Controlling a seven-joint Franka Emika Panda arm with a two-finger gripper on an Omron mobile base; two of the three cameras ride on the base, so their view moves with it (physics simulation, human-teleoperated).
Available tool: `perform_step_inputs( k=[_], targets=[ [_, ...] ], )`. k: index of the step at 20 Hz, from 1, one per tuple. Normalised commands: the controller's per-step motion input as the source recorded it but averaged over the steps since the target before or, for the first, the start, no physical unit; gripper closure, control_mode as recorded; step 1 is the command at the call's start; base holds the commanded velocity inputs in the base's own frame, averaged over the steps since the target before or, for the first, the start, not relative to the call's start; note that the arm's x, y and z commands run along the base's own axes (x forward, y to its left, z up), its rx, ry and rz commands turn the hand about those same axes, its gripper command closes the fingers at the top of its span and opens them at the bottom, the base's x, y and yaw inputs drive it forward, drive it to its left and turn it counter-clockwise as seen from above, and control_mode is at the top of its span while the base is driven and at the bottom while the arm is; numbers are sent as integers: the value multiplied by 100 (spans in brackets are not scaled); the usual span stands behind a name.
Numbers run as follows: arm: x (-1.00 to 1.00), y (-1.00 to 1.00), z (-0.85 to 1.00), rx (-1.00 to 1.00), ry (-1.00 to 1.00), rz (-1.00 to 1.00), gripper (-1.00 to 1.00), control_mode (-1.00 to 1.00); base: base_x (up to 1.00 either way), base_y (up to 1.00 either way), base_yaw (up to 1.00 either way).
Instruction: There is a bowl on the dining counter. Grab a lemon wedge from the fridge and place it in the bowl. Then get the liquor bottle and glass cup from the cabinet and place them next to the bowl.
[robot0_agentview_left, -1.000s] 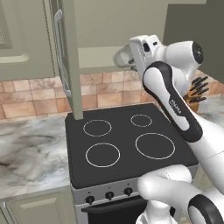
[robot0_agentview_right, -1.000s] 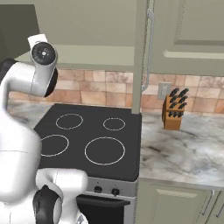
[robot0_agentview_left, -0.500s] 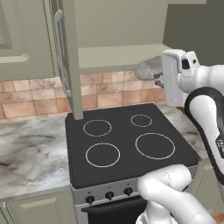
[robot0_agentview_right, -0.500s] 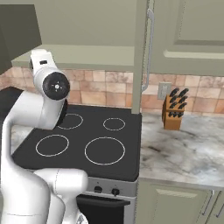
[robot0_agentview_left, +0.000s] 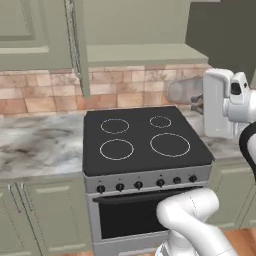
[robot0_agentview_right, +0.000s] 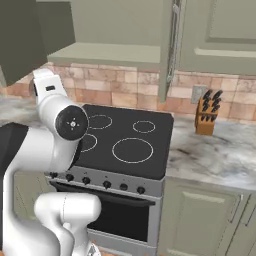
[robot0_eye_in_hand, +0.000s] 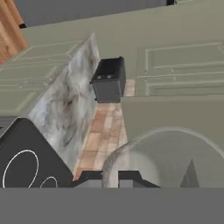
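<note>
Gripper (robot0_eye_in_hand: 110, 177) closed on glass cup (robot0_agentview_left: 183, 91), cup held sideways in air above right rear corner of stove (robot0_agentview_left: 142, 140). In hand view, cup (robot0_eye_in_hand: 175, 159) looms close, clear and rounded. Cabinet (robot0_agentview_left: 82, 47) door stands open above stove's left rear. Knife block (robot0_agentview_right: 208, 112) on worktop right of stove.

A black stove (robot0_agentview_left: 142, 142) sits between marble worktops (robot0_agentview_right: 215, 150), knife block (robot0_agentview_right: 207, 112) nearby.
</note>
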Motion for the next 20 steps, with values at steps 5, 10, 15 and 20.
perform_step_inputs(
  k=[5, 10, 15, 20],
  targets=[
    [0, 0, 0, 0, 0, 0, 100, 100, -93, -53, 54],
    [0, 0, 0, 0, 0, 0, 100, 100, -76, -71, 62],
    [0, 0, 0, 0, 0, 0, 100, 100, -75, -71, 62],
    [0, 0, 0, 0, 0, 0, 100, 100, -81, -64, 61]
  ],
)
